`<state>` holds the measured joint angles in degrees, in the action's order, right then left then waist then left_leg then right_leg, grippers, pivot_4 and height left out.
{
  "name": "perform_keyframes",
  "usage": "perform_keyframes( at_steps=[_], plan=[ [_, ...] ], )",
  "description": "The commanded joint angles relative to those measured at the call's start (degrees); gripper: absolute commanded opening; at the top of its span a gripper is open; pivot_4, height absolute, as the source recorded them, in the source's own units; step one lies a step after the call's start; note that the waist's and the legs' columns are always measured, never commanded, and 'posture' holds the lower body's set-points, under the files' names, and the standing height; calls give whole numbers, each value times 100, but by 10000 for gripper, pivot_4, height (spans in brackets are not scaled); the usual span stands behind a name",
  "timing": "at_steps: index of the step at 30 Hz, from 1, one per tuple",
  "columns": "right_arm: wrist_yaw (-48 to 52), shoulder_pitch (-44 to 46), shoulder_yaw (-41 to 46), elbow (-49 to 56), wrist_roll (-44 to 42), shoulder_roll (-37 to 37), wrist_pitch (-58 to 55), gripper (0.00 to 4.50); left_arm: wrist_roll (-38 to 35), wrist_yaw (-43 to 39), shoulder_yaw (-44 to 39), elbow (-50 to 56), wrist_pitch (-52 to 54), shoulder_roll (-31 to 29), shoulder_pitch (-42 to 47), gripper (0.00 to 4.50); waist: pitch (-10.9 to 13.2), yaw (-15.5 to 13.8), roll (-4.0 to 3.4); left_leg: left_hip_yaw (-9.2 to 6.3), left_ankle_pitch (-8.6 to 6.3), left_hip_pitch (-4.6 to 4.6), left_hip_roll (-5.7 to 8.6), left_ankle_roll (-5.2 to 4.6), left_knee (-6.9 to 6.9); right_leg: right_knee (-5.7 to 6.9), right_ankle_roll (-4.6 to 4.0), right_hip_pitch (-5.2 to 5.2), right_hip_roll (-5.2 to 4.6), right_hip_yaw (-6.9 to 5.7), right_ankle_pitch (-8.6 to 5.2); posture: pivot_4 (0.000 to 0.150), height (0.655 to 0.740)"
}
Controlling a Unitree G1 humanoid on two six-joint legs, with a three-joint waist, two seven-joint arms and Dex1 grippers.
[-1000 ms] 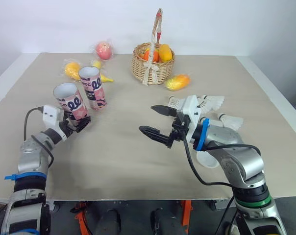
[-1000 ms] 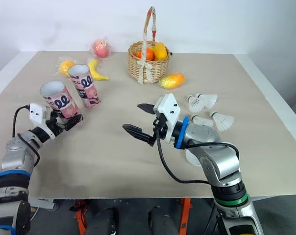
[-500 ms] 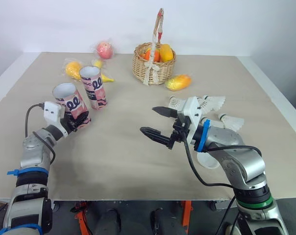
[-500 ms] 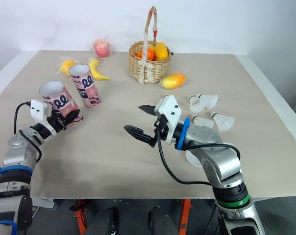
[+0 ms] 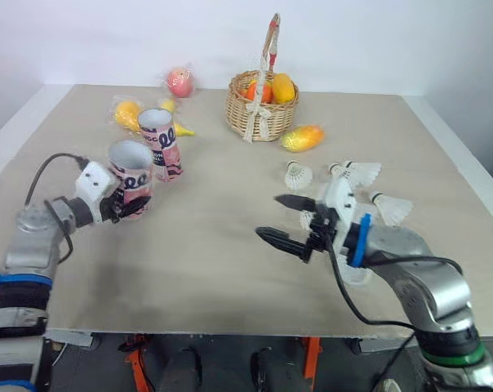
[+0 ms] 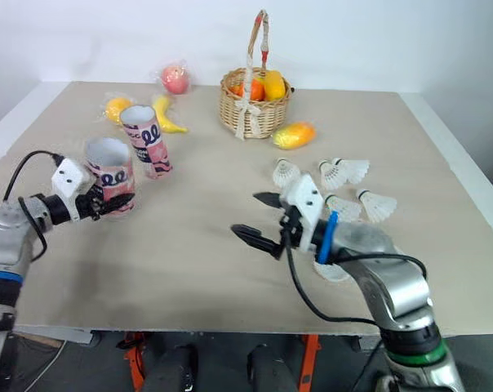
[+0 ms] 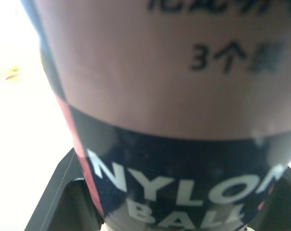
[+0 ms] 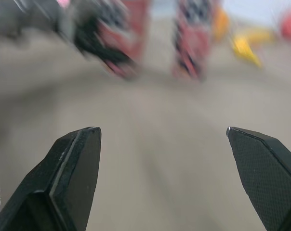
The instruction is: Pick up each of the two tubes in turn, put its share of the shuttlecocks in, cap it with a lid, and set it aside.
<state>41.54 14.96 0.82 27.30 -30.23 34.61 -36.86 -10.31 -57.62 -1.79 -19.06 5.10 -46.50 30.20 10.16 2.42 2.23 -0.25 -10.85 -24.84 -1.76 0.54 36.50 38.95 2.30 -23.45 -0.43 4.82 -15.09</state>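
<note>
Bright, even light from overhead on the table (image 5: 230, 245), so shadows stay soft and faint (the basket (image 5: 259, 118) barely throws one). Right wrist view is all motion smear, the standing tube (image 8: 191, 41) just a red streak. Left wrist view: held tube (image 7: 160, 96) too close, print soft, background blown out white.

2 tubes (image 5: 162, 147) pink, black-white print; shuttlecocks (image 5: 361, 173) white; basket (image 5: 259, 121) tan wicker; mango (image 5: 302, 137) orange-yellow; table (image 5: 206, 237) beige.
</note>
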Motion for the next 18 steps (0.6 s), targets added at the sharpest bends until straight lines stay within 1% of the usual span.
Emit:
perform_keyframes(
  at_steps=[1, 4, 6, 8, 10, 13, 15, 18],
  plan=[
    [-371, -383, 445, 711, -182, 40, -180, 45000, 150, -782, 365, 602, 204, -460, 149, 29287, 1, 2, -2, 1, 0, 3, 0, 0, -1, 0, -2, 1, 2, 0, -1, 1500, 7400],
    [-971, -693, 599, 993, -161, -172, -448, 45000, 207, -1144, 594, 828, 334, -639, 180, 29287, 1, 7, -2, -7, 0, 3, -1, 0, -2, 3, -15, 0, 16, -7, -10, 1500, 7400],
    [-1598, -818, 613, 1193, -169, -507, -789, 45000, 323, -1430, 804, 974, 247, -742, 120, 29287, 1, 24, -2, -8, 0, 9, -7, 0, -1, 7, -20, 1, 23, -10, -11, 1500, 7400],
    [-2157, -889, 557, 1451, -269, -859, -1226, 45000, 389, -1607, 957, 1057, 218, -753, 100, 29287, -2, 27, -10, -7, 1, 15, -19, -1, -2, 10, -26, 2, 33, -11, -14, 1500, 7400],
    [-2361, -932, 397, 1654, -111, -924, -1321, 45000, 405, -1641, 1005, 1049, 215, -679, 142, 29287, -5, 20, -33, -8, 2, 16, -20, -1, -2, 13, -30, 4, 34, -12, -18, 1500, 7400],
    [-2908, -1013, 373, 1529, 65, -1201, -1594, 45000, 414, -1714, 1067, 959, 159, -543, 236, 29287, -7, 14, -33, -9, 3, 15, -12, -4, 0, 13, -1, 6, 31, -9, -35, 1500, 7400],
    [-3160, -1023, 379, 1442, 169, -1356, -1667, 45000, 413, -1783, 1089, 929, 122, -521, 262, 29287, -8, 0, -32, -13, 4, 15, -5, -5, 2, 12, 1, 12, 25, -10, -36, 1500, 7400],
    [-3423, -821, 124, 1200, 484, -1555, -1604, 45000, 402, -1857, 1145, 911, 136, -457, 288, 29287, -8, 2, -34, -8, 4, 13, 2, -5, 2, 12, -2, 12, 12, -5, -34, 1500, 7400]
  ],
)
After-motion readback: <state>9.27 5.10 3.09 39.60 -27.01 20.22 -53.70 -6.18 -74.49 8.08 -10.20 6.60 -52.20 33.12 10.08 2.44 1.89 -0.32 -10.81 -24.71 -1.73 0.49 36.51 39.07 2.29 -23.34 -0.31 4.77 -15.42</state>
